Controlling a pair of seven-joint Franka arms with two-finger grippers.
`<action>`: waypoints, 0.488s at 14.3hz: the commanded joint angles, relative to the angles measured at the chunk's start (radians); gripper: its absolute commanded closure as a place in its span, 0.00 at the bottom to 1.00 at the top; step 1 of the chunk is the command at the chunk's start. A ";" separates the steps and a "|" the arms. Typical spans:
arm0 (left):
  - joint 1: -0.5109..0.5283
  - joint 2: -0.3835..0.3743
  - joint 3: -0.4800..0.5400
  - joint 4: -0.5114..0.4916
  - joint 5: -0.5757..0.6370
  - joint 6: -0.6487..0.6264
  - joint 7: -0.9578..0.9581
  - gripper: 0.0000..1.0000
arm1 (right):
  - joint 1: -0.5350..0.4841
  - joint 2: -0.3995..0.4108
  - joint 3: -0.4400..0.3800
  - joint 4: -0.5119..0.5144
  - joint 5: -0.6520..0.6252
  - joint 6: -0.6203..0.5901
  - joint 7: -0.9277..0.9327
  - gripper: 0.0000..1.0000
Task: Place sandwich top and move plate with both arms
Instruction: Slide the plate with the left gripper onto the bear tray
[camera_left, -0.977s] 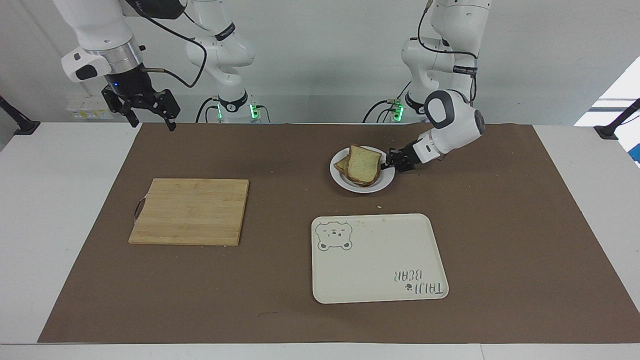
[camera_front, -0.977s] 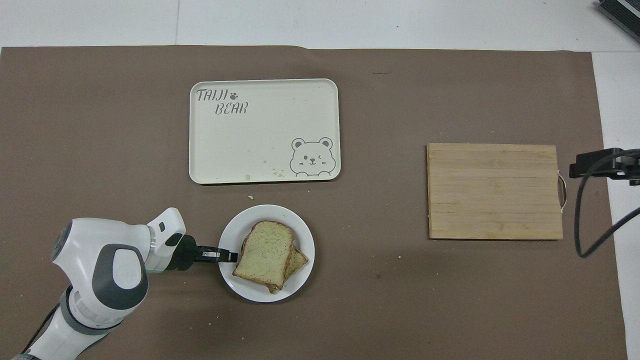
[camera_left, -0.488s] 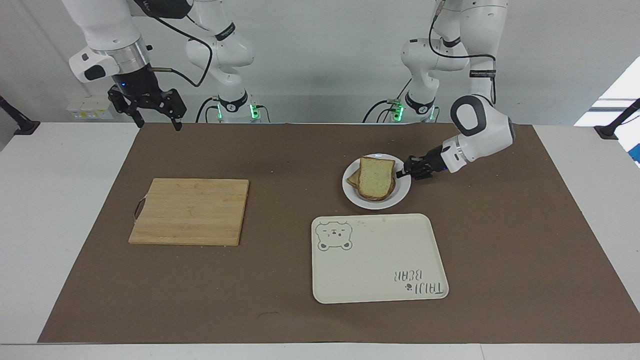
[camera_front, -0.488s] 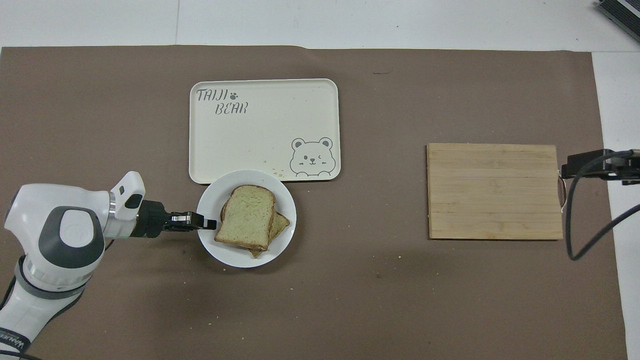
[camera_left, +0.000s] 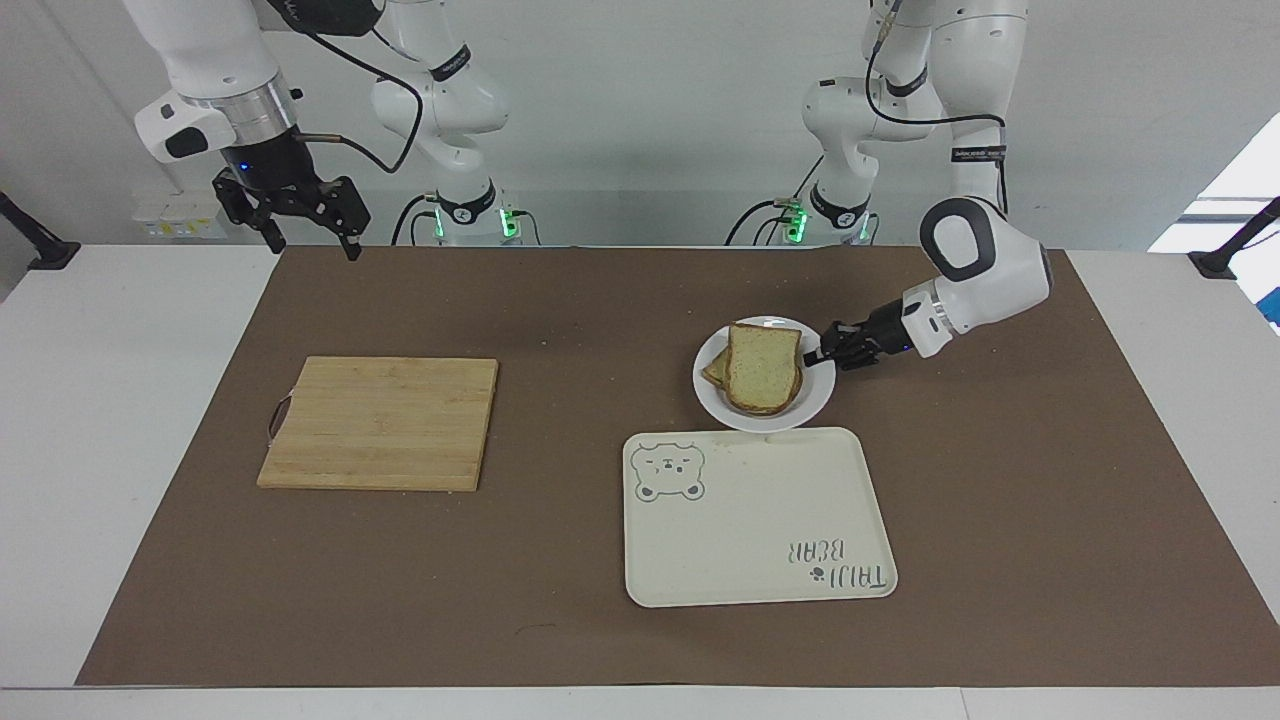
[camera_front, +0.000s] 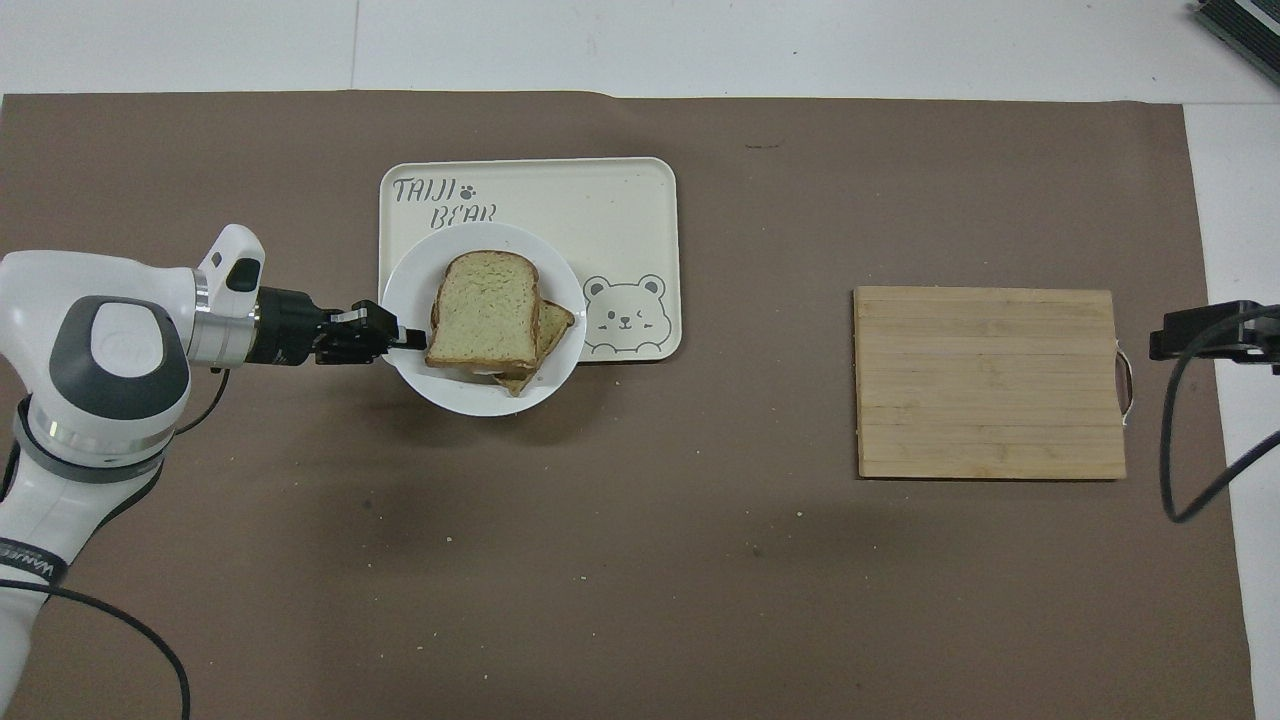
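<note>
The small white plate (camera_left: 818, 398) (camera_front: 412, 378) is held above the mat, over the edge of the cream tray that lies nearest the robots. My left gripper (camera_left: 812, 357) (camera_front: 405, 338) is shut on the plate's rim at the side toward the left arm's end of the table. On the plate, the sandwich top (camera_left: 765, 365) (camera_front: 485, 310), a pale slice with a brown crust, lies on a lower slice (camera_left: 714, 370) (camera_front: 558, 325) that sticks out beneath it. My right gripper (camera_left: 312, 245) hangs open and empty high over the mat's edge by the cutting board's handle.
The cream tray with the bear drawing (camera_left: 760, 520) (camera_front: 620, 210) lies farther from the robots than the plate's old spot. A wooden cutting board (camera_left: 380, 422) (camera_front: 990, 380) sits toward the right arm's end. Crumbs dot the brown mat.
My left gripper has carried the plate with the sandwich away from the robots and up, until it overhangs the tray. The right gripper has shifted slightly and stays open.
</note>
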 joint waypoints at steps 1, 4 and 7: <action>-0.007 0.116 -0.014 0.157 -0.020 0.008 -0.078 1.00 | -0.012 -0.016 0.009 -0.010 -0.011 0.002 -0.023 0.00; -0.001 0.225 -0.064 0.251 -0.017 0.094 -0.078 1.00 | -0.013 -0.016 0.006 -0.008 -0.014 0.002 -0.026 0.00; -0.004 0.303 -0.078 0.341 -0.009 0.138 -0.082 1.00 | -0.013 -0.016 0.006 -0.010 -0.014 0.002 -0.026 0.00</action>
